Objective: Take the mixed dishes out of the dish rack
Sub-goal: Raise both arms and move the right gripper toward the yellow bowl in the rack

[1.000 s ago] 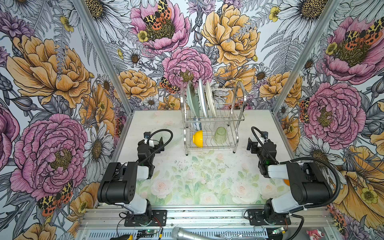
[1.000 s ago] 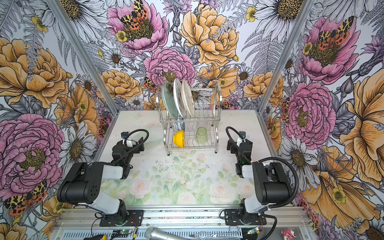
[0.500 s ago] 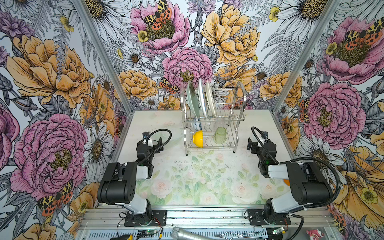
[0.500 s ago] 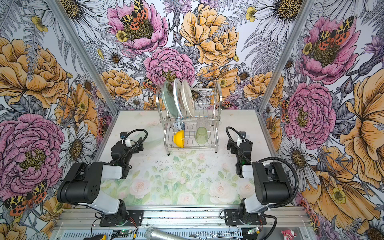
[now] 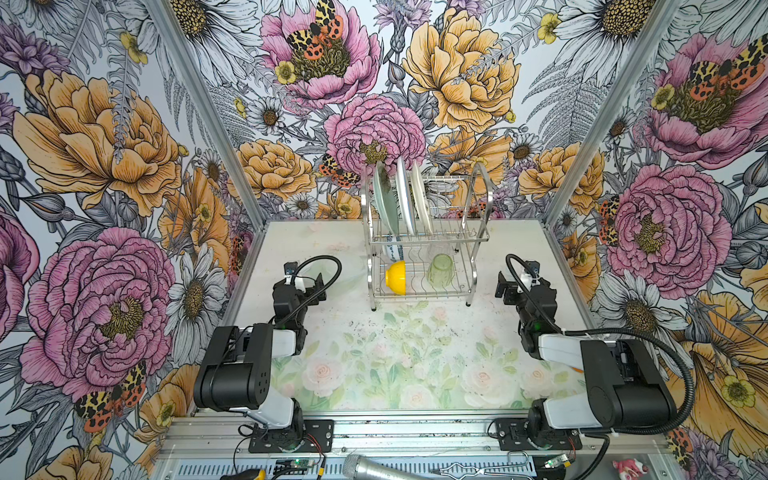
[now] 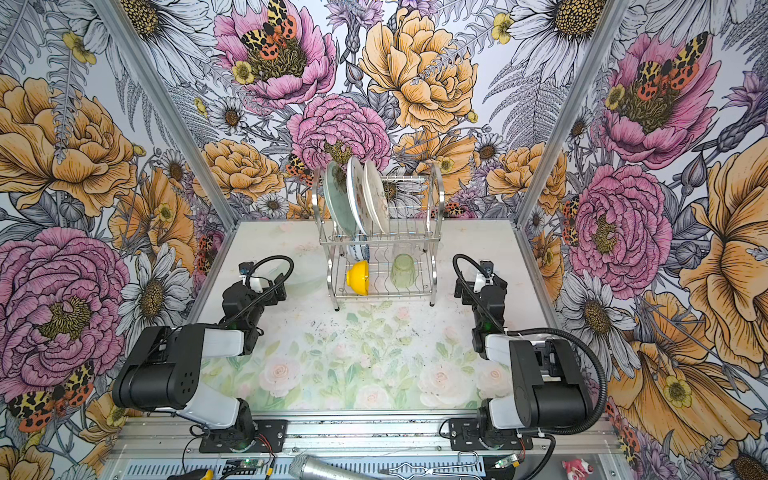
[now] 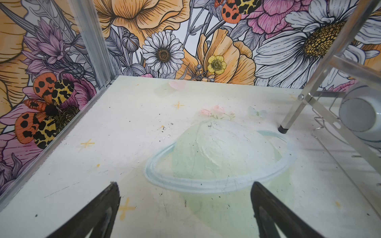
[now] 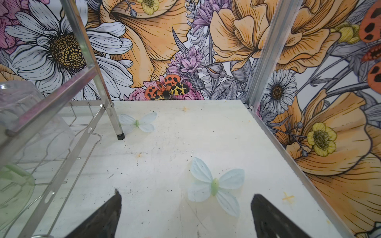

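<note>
The chrome dish rack (image 5: 478,239) (image 6: 432,241) stands at the back middle of the table. Three plates stand on edge on its upper tier: pale green (image 5: 384,203), white (image 5: 405,195) and cream (image 5: 420,195). On the lower tier are a yellow bowl (image 5: 395,277), a green tumbler (image 5: 440,270) (image 8: 12,189), a blue-and-white bowl (image 5: 392,250) (image 7: 358,111) and a clear tumbler (image 8: 24,107). My left gripper (image 5: 309,277) (image 7: 184,185) is open over bare table left of the rack. My right gripper (image 5: 511,282) (image 8: 185,193) is open to the rack's right. Neither holds anything.
Flowered walls with aluminium corner posts (image 5: 582,124) close in the table on three sides. A rack leg (image 7: 288,117) stands to the right of the left gripper, another (image 8: 117,125) to the left of the right. A microphone (image 5: 374,471) lies on the front rail.
</note>
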You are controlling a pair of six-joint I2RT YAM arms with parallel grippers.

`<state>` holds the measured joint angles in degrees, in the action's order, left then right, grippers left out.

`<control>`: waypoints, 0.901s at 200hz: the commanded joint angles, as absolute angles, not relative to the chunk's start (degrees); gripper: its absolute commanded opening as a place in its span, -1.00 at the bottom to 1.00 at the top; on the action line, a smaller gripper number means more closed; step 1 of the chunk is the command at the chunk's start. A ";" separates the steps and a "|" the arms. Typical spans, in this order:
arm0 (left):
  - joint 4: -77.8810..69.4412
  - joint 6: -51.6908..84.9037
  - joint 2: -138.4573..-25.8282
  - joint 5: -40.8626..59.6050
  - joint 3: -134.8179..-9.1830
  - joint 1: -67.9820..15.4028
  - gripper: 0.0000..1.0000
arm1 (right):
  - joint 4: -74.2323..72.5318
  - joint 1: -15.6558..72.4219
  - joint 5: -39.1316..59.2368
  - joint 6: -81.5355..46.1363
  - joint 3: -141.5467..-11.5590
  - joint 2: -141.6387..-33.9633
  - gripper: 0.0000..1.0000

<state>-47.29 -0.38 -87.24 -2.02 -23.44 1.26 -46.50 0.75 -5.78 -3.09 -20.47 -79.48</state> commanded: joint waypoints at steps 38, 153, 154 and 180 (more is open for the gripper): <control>-43.12 -0.39 -81.42 -14.80 -24.20 -1.86 0.98 | -41.16 2.91 -10.93 -3.39 -19.29 -69.04 0.95; -25.44 5.82 -68.68 -39.23 -27.89 -13.98 0.98 | -17.16 6.85 1.36 -12.56 -24.87 -55.44 0.90; -25.29 6.03 -68.62 -39.48 -27.96 -14.15 0.98 | -17.02 6.90 1.52 -12.56 -24.87 -55.36 0.90; -20.33 8.88 -67.16 -41.56 -29.30 -18.08 0.98 | -16.65 7.85 3.24 -11.20 -23.71 -55.16 0.88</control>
